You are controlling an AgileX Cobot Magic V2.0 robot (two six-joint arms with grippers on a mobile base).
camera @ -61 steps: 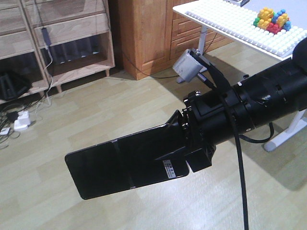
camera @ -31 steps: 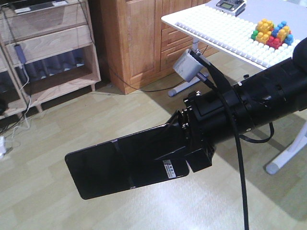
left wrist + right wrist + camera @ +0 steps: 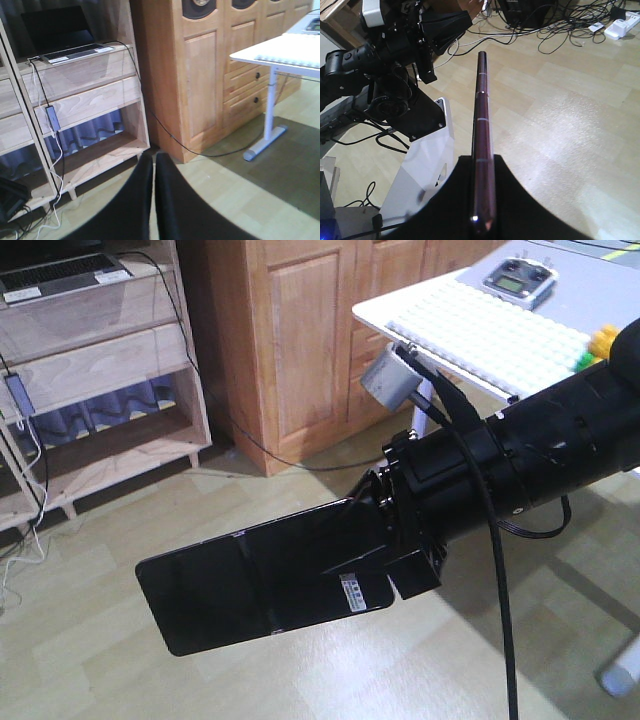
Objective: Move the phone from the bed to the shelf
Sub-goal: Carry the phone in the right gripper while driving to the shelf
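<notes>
From the front, the room has slid past since a second ago. The shelf (image 3: 120,355) with the laptop (image 3: 60,272) on it looks bigger and nearer now. The wooden cabinet (image 3: 300,340) fills more of the middle, and the white table (image 3: 480,330) has moved off to the side. The phone (image 3: 255,585) and the right gripper (image 3: 372,562) sit in just the same spot in the picture. So I think the whole robot is rolling toward the shelf, and the carry is about half done. The bed is not in sight. The phone is up in the air over the floor (image 3: 120,670), held more or less upright on its long edge. It is shiny and black, with a line across its middle and a small white sticker (image 3: 353,592) by the held end. From the left wrist, the left gripper (image 3: 153,192) is pressed together with nothing in it, and the shelf (image 3: 85,100) stands ahead, well apart. From the right wrist, the phone (image 3: 482,100) shows edge-on, thin and pinkish, squeezed tight between the two black jaws of the right gripper (image 3: 482,172).
</notes>
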